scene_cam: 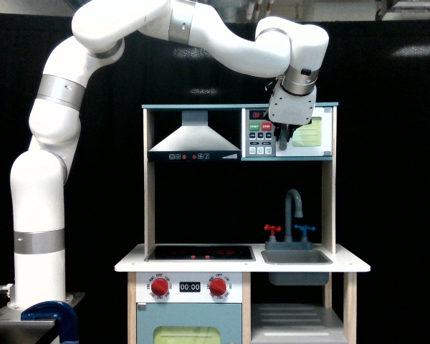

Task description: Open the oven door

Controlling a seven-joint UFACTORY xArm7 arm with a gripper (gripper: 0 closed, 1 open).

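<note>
White-framed toy microwave with pale yellow-green windowed oven door (309, 134) sitting at the upper shelf, landmark. Grey metal range hood (193, 138) lying to its exterior-view left. Grey faucet over a grey sink basin (296, 256) standing below it. White robot gripper (286, 134) hanging before its door's handle edge.

A white robot arm (129, 43) reaches from the exterior view's left across the top of a toy kitchen. Its gripper (287, 133) hangs in front of the oven door (307, 132), at the grey handle (282, 137) beside the button panel (260, 137); the fingers are too dark to read. Left of it sits a range hood (193, 140). Below are a hob (199, 252), a sink (296, 256) and a grey tap (294, 204).
</note>
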